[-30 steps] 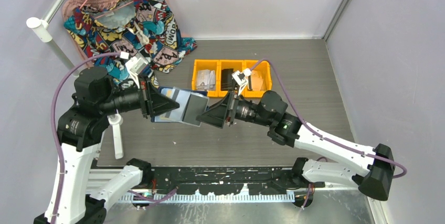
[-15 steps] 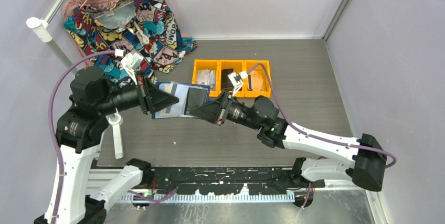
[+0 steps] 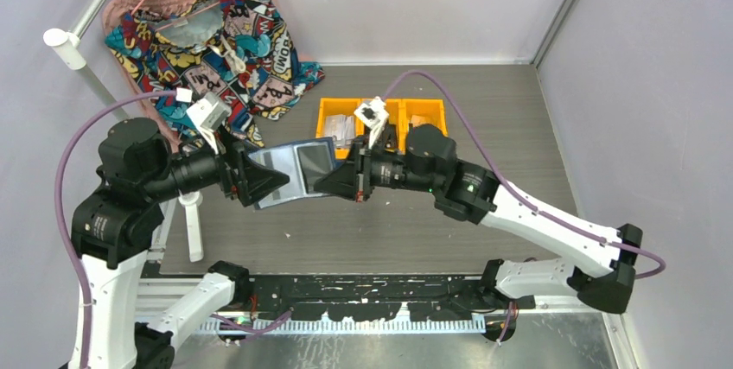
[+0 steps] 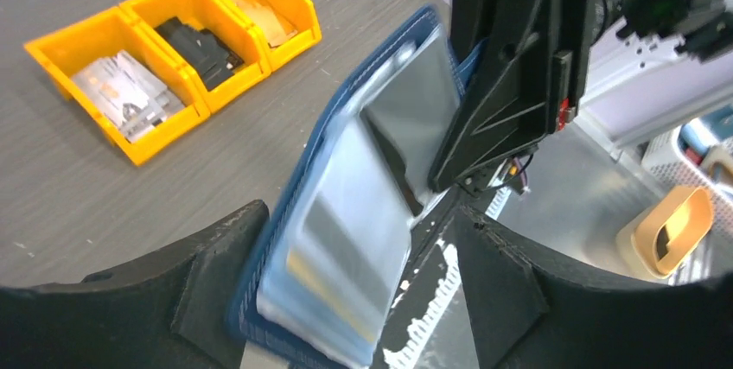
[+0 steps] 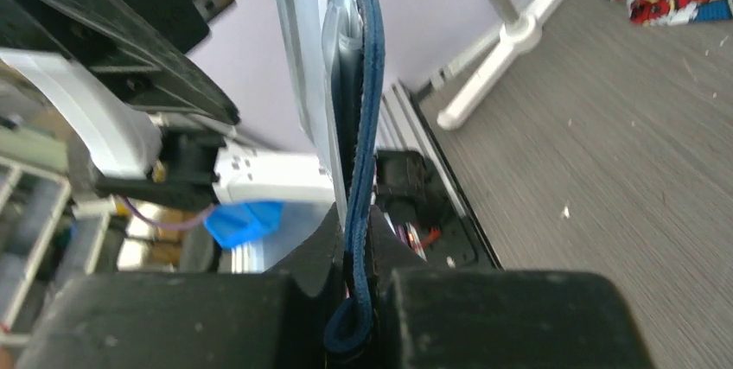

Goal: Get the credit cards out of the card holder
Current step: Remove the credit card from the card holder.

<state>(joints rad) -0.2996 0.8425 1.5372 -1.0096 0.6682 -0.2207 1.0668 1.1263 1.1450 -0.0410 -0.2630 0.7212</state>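
the left end effector [image 3: 270, 184] has just spread wide, releasing the card holder [image 3: 294, 170], which now hangs above the counter [image 3: 519, 127], pinched at its edge by the newly closed right end effector [image 3: 326, 181]; the left seems freed to pull credit cards.

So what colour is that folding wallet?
The small leather-like bifold card holder is navy, paler blue inside; clearest in the right wrist view.
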